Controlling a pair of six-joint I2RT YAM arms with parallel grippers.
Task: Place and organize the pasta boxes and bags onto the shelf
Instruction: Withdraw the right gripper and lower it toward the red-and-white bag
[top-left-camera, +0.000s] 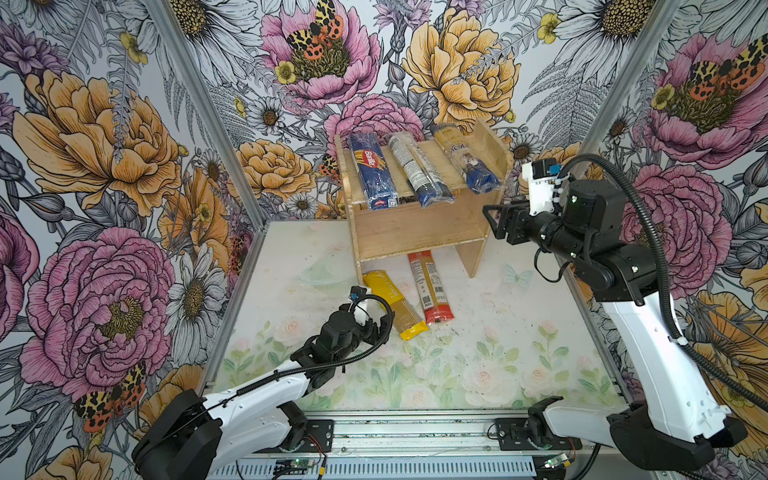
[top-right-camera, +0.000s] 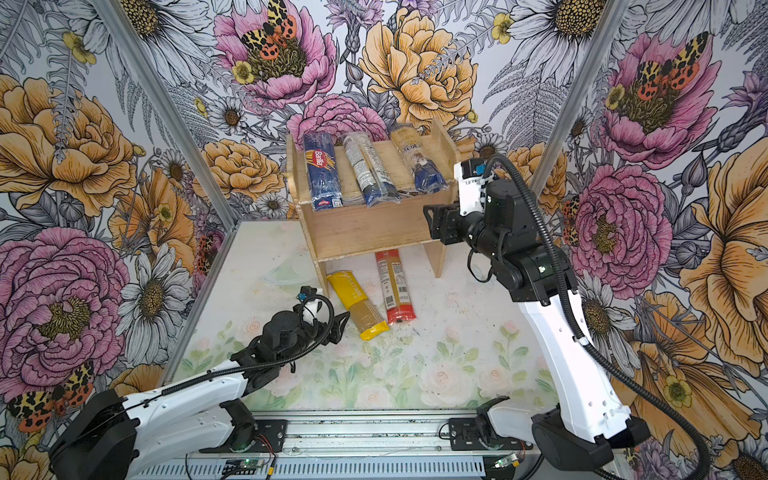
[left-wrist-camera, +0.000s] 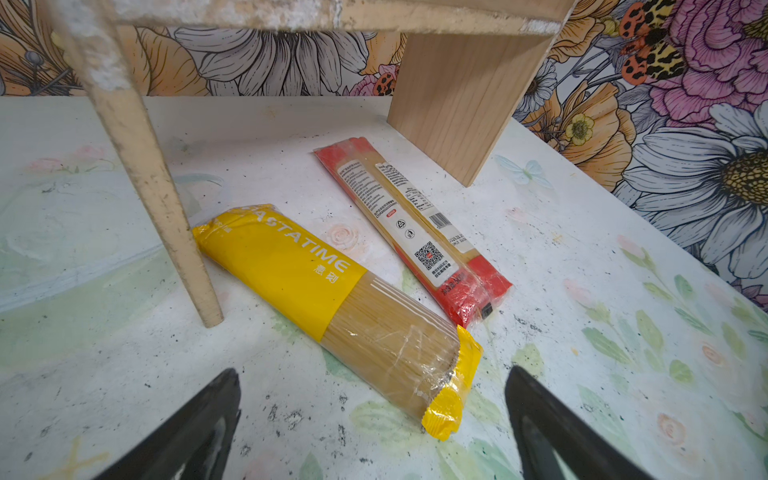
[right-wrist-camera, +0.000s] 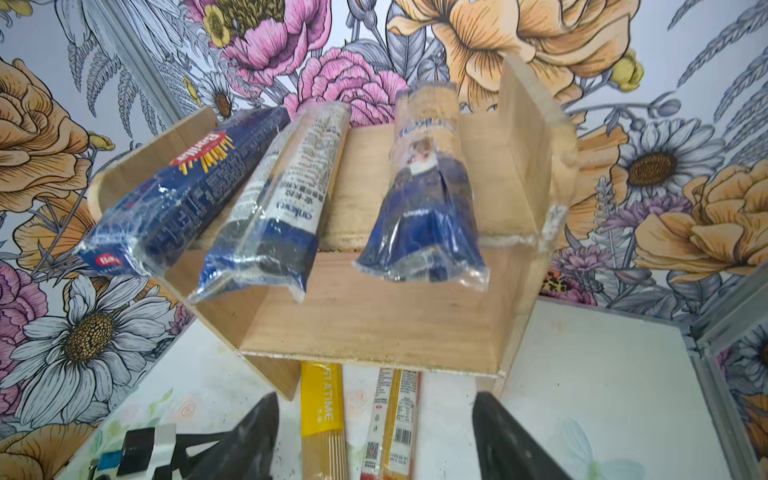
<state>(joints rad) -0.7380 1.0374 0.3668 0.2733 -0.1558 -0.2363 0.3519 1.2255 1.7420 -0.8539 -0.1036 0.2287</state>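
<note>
The left claw (left-wrist-camera: 372, 374) is hanging spread wide and empty, with the yellow-ended pack (left-wrist-camera: 332, 299) lying flat on the table (left-wrist-camera: 582, 270) just ahead, its near end showing between the tips. Its long axis is running slantwise away from the claw toward the shelf (left-wrist-camera: 141, 158) leg. The right claw (right-wrist-camera: 376, 399) is facing the shelf front, spread, gripping nothing.

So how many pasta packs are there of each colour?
Blue: 3, on the shelf: Barilla pack, white-label pack, blue-ended pack
Yellow pack: 1, on the table
Red pack: 1, on the table
Total: 5
</note>
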